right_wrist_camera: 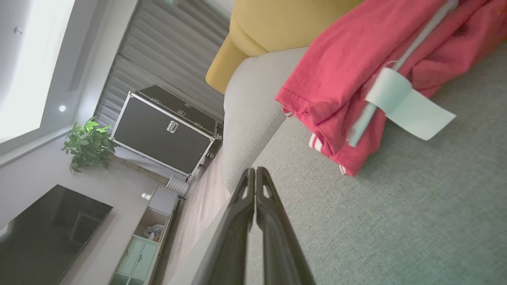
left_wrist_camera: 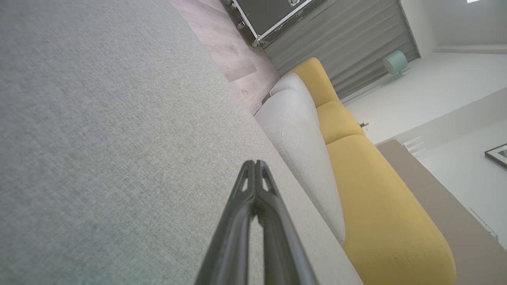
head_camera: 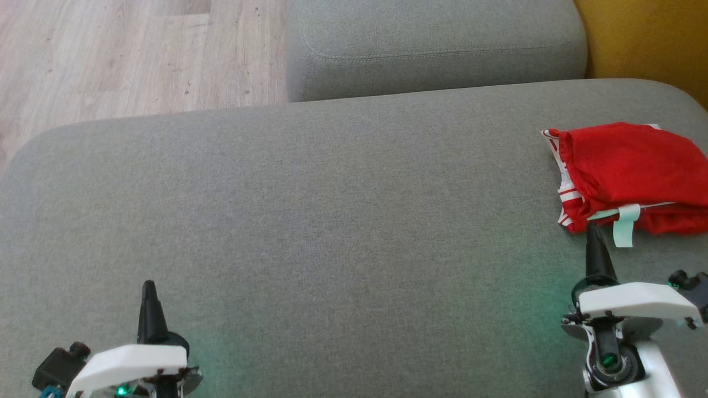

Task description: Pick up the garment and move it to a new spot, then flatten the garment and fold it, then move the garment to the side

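Note:
The garment (head_camera: 630, 171) is red with white-striped trim and a pale green tag, lying folded at the far right of the grey sofa seat (head_camera: 332, 221). In the right wrist view the garment (right_wrist_camera: 348, 79) lies up and to the right of the fingers. My right gripper (head_camera: 594, 235) is shut and empty, its tip just short of the garment's near edge. My left gripper (head_camera: 148, 290) is shut and empty at the lower left, far from the garment. Both pairs of fingertips are pressed together, as seen in the left gripper (left_wrist_camera: 255, 164) and right gripper (right_wrist_camera: 253, 171) wrist views.
A grey cushion (head_camera: 431, 44) sits behind the seat, with a yellow sofa back (head_camera: 647, 38) to its right. Wooden floor (head_camera: 110, 55) lies beyond the seat's far left edge. A black flight case (right_wrist_camera: 166, 130), plant (right_wrist_camera: 87, 142) and dark TV (right_wrist_camera: 43, 233) stand across the room.

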Controlling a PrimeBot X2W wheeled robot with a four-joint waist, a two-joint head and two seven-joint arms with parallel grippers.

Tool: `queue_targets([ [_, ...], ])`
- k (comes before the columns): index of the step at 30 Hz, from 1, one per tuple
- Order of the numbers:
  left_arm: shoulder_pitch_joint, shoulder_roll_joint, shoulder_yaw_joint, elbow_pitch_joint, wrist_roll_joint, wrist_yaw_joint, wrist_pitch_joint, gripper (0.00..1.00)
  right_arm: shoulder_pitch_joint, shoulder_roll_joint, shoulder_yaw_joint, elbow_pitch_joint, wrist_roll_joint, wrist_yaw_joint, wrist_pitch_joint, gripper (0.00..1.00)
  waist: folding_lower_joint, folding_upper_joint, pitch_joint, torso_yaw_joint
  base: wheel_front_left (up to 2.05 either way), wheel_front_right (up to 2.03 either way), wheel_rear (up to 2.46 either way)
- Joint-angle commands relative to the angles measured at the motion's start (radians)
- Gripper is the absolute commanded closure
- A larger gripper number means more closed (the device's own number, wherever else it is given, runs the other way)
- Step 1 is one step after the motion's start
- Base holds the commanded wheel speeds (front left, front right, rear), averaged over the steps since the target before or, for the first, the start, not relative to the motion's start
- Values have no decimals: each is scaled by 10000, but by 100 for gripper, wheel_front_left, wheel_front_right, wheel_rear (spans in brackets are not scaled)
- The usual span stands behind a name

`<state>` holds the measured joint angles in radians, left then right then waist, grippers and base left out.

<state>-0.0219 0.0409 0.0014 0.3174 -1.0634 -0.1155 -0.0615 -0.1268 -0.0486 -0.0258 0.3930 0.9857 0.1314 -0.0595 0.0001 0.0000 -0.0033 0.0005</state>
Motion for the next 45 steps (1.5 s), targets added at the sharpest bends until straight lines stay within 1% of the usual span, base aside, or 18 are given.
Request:
queue_targets([
  [1, -562, 51, 291, -361, -256, -75, 91, 100, -170, -32, 29, -434, 313, -4, 105, 100, 0, 0, 2, 0, 0, 0, 0],
  [45, -792, 83, 928, -636, -4243, -134, 1360, 100, 105, -20, -669, -1238, 4849, -7, 1350, 100, -1, 0, 50, -4, 0, 0, 0],
])
